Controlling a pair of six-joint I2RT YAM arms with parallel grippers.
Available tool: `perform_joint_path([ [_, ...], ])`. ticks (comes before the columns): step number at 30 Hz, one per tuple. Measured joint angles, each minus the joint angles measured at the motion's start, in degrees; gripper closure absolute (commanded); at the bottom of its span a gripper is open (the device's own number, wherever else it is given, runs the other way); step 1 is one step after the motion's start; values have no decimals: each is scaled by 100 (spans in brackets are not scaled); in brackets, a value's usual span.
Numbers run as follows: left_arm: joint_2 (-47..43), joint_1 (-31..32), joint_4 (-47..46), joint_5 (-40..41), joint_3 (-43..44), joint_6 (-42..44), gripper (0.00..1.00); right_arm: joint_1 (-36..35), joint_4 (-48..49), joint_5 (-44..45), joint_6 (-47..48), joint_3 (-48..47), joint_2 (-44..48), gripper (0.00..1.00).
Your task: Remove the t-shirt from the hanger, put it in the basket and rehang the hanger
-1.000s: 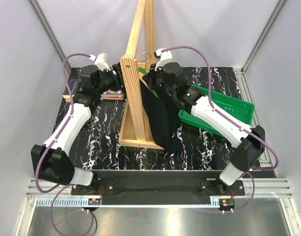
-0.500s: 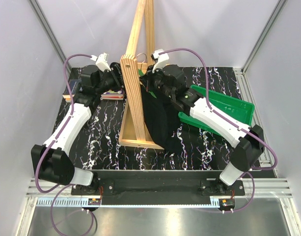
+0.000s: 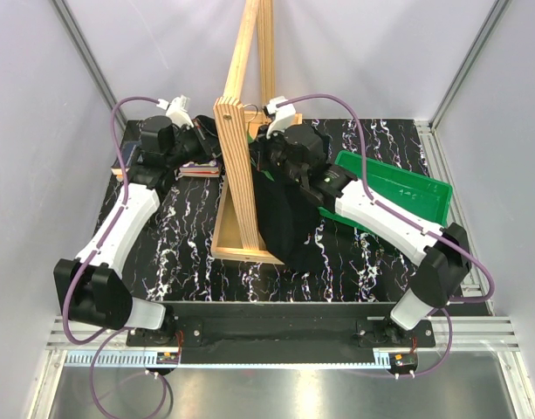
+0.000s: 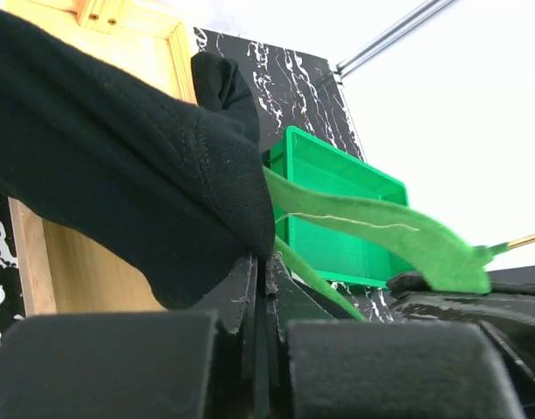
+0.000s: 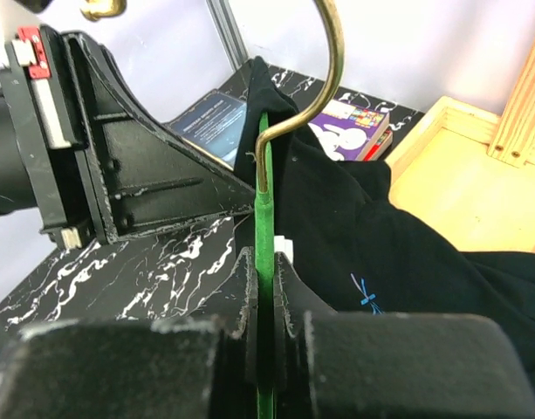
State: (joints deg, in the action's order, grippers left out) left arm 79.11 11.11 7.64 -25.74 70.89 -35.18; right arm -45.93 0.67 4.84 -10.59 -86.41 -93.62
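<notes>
- Tall pale wooden stand (image 3: 235,192) rises mid-table, base frame flat on the top.
- Green tray (image 3: 407,185) sits to its right.
- 2 stacks of books (image 5: 359,120) lie back left.
- Black, white-veined table (image 3: 184,240) lies underneath it all.

The black short-sleeved cloth t-shirt (image 4: 119,148) is a matt, finely knitted fabric with a stitched hem of tiny thread loops. The thin green triangular hanger (image 4: 372,231) looks dull and slightly fuzzy, while its curved metal hook (image 5: 324,78) has a smooth, brassy gloss. The tall pale wooden stand (image 3: 236,175) is smooth, bare timber with faint grain. At the table's three o'clock, the green plastic tray (image 3: 415,192) shines softly. The black white-veined tabletop (image 3: 180,227) has a marble-like print with a low sheen. At ten o'clock, flat books (image 5: 350,118) have glossy paper covers. The right gripper (image 5: 265,284) is matt black plastic, lightly scuffed.
</notes>
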Motion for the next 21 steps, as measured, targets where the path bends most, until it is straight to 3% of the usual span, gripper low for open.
perform_joint_path([
  [6, -186, 35, -175, -63, -13, 245, 100, -28, -153, 398, -122, -103, 20, 100],
  [15, -780, 426, -977, -107, -227, 835, 100, -105, -844, 704, -286, -1377, -326, 100],
  [21, -826, 555, -1099, -214, -286, 933, 100, -94, -599, 282, -356, -1047, -240, 100],
])
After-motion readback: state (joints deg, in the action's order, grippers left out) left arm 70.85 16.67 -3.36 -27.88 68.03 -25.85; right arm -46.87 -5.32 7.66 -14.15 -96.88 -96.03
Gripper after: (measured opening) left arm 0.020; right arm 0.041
